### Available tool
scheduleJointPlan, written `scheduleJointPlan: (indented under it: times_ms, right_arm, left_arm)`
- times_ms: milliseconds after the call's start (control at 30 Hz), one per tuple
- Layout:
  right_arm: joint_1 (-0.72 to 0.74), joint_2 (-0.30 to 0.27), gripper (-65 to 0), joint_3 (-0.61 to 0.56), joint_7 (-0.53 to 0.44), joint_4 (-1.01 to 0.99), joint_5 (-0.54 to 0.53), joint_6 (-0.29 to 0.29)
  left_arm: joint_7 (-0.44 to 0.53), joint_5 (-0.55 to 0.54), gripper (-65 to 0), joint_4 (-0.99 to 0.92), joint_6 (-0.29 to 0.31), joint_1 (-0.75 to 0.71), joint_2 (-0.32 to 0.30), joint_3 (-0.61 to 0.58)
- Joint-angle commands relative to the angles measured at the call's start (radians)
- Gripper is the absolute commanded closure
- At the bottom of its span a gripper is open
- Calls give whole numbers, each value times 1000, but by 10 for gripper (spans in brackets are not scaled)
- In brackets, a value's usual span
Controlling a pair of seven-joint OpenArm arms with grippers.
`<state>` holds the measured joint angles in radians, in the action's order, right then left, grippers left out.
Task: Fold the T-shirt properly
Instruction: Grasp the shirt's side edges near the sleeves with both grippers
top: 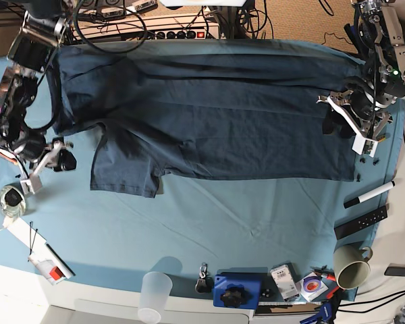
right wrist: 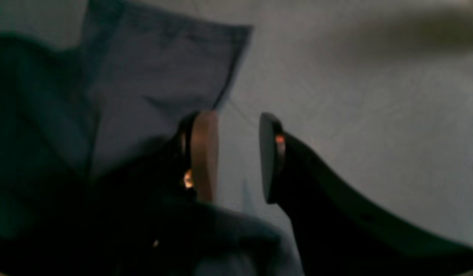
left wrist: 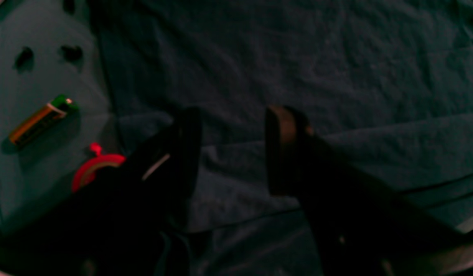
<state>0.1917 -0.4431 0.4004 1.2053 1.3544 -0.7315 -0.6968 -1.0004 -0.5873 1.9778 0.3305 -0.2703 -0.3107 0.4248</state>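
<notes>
**Both fingers open, shirt lies between the arms**

Fingers of both arms stand apart and hold nothing. In the left wrist view the left fingers [left wrist: 232, 149] are spread wide above dark cloth, with no fabric between them. In the right wrist view the right fingers [right wrist: 238, 157] show a clear gap, and only the pale worktop is seen through it; a flap of the shirt is just beside one pad, to its outer side, but it is not pinched.

The T-shirt [top: 209, 115] lies spread on the teal worktop [top: 243, 229], across the far half. Its long axis runs side to side in the base view, from one arm to the other. One sleeve [top: 125, 169] sticks out toward the near edge on the side of the right arm. The upper part looks already folded over along the length, but this is only my judgement.

The right gripper [top: 50, 158] hangs off the shirt, just outside that sleeve, so the cloth lies inward from it, toward the middle of the worktop. The left gripper [top: 354, 125] is at the opposite short end, over the edge of the shirt. For the loose sleeve the right arm is clearly nearer; the left arm is well apart from it.

A battery [left wrist: 40, 120] and a red ring [left wrist: 94, 170] lie on the worktop beside the left fingers, apart from the shirt.
</notes>
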Motion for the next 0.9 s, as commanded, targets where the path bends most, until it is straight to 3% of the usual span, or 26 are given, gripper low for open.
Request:
scheduleJointPlan:
  times_ms: [0, 433, 867]
  right_arm:
    - [42, -19, -190, 5, -39, -29, -11, -1]
    - [283, -14, -190, 5, -69, -557, -13, -1]
    - [271, 93, -189, 5, -92, -584, 4, -1]
  left_arm:
    - [22, -11, -275, 14, 3, 7, -13, 5]
    - [34, -11, -275, 14, 3, 7, -13, 5]
    - [111, -7, -275, 14, 3, 7, 30, 5]
